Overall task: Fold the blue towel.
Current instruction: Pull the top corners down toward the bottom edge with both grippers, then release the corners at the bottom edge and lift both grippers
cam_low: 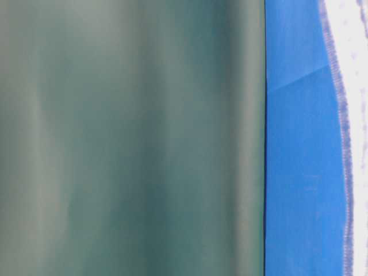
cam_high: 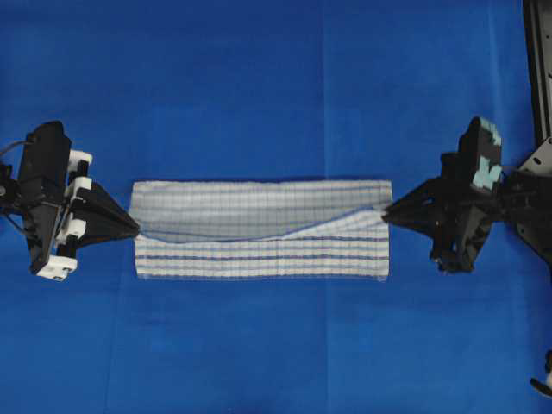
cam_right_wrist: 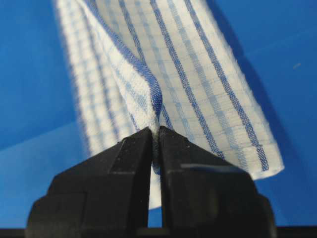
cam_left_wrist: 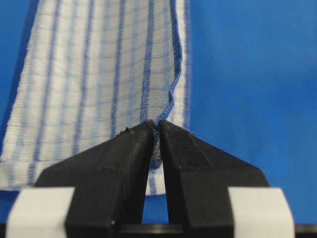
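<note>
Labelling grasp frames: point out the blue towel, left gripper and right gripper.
blue towel (cam_high: 259, 250): overhead view, flat striped lower layer.
left gripper (cam_left_wrist: 155, 130): left wrist view, fingertips shut on the towel's edge.
right gripper (cam_right_wrist: 155, 135): right wrist view, fingertips shut on the towel's edge.

Plain blue table covering (cam_high: 276, 78) with faint creases, evenly lit throughout.

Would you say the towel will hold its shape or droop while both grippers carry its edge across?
Probably droop: the towel sags in a curve between the left gripper and right gripper. It looks thin and light, pinched by fingertips alone. The weave seems grippy, unlikely to slip.
</note>
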Tool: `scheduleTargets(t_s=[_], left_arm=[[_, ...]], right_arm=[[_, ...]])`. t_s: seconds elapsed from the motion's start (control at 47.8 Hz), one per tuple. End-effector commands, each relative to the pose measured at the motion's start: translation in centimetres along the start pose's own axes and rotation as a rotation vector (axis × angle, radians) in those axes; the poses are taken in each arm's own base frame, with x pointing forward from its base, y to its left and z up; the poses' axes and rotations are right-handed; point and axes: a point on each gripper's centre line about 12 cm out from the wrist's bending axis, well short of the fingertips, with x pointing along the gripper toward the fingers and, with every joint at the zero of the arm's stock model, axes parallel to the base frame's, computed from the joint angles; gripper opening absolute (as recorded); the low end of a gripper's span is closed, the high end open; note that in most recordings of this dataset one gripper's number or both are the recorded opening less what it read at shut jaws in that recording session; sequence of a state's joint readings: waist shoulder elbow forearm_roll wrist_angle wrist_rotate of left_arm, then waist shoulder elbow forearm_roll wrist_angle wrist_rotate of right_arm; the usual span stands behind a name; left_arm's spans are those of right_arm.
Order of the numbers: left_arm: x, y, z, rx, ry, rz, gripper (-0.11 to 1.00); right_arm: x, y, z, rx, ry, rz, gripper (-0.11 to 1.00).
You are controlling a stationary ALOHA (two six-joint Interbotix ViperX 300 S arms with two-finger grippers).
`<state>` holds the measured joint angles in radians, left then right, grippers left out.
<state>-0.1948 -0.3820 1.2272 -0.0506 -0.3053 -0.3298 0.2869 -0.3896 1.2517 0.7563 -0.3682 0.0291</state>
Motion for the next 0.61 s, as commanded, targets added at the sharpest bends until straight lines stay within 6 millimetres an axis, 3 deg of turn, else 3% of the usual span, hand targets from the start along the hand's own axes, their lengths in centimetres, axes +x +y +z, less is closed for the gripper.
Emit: scheduleTargets(t_s=[0.0,0.586], left_arm=[[0.31,-0.56,0.9,0.001,-0.025,-0.016,0.05],[0.69,-1.23,0.64,0.015,-0.003,-0.033,0.05]], right_arm=[[0.2,0.89,0.26,0.001,-0.01,0.02,0.05],[1.09,1.79,-0.31,-0.029,0.026,0.025,0.05]])
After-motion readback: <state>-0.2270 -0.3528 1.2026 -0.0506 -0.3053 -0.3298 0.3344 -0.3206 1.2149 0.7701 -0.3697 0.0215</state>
